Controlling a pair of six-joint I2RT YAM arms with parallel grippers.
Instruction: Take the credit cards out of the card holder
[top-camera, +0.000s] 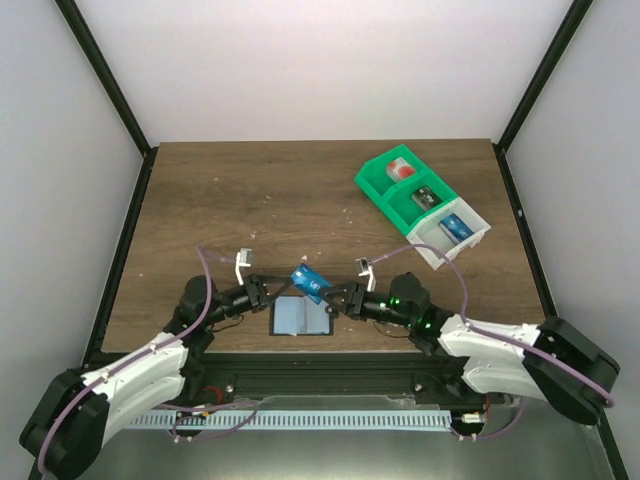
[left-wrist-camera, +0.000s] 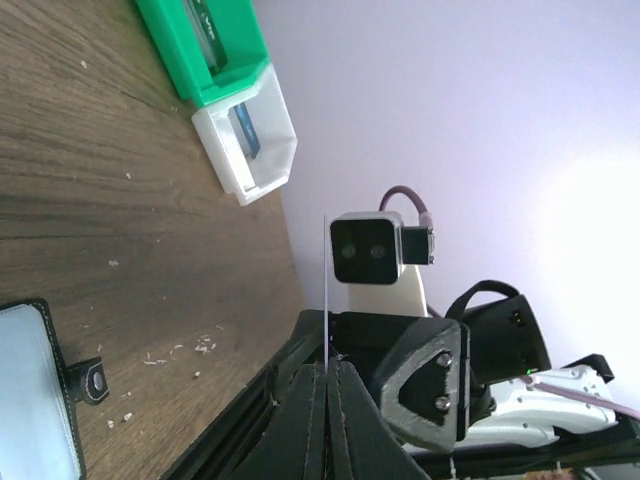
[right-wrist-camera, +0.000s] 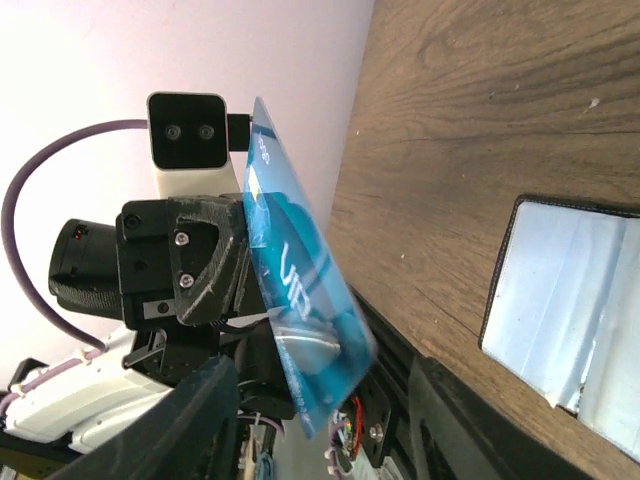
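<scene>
Left wrist view shows the left gripper (left-wrist-camera: 327, 378) clenched on a bright blue, thin rectangular plastic credit card (left-wrist-camera: 326, 290). The card is seen edge-on as a fine line rising from between the shut black fingers. In the right wrist view the same card (right-wrist-camera: 300, 300) tilts with its marked face toward the camera. Its lower end hangs between the fingers of the right gripper (right-wrist-camera: 325, 405), which stand wide apart, released, with neither finger visibly touching it.

In the top external view the card (top-camera: 310, 283) is held up in the air between the two grippers, just above the far edge of the card holder (top-camera: 302, 316). This is a small flat bifold wallet with pale blue-grey panels and black edging. It lies open on the dark brown wood-grain table (top-camera: 250, 190), with a small black tab (left-wrist-camera: 90, 381) sticking out from one side.

Well apart, at the far right of the table, sits an angled green-and-white plastic compartment bin (top-camera: 420, 205). It holds a red item in its far green section, a dark one in the middle and a blue one in the white end.
</scene>
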